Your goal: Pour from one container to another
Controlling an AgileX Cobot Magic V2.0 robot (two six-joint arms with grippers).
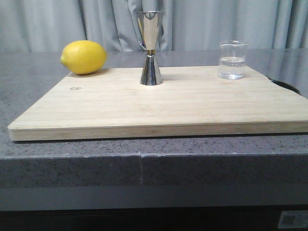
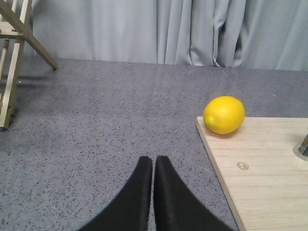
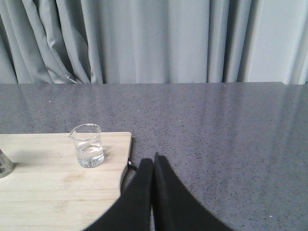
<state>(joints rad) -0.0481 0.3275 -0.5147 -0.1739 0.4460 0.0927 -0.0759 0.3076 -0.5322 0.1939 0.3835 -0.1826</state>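
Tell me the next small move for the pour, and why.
Probably open the right pincer and move it toward the glass cup: it is shut and empty, off the board's right edge, while the cup still holds liquid, standing apart from the jigger.

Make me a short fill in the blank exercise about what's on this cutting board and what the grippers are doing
1. The yellow fruit at the board's far left corner is a ____.
2. The clear liquid sits in the glass cup, while the jigger stands ____.
3. Both the left gripper and the right gripper are ____.

Missing words: lemon; upright; shut
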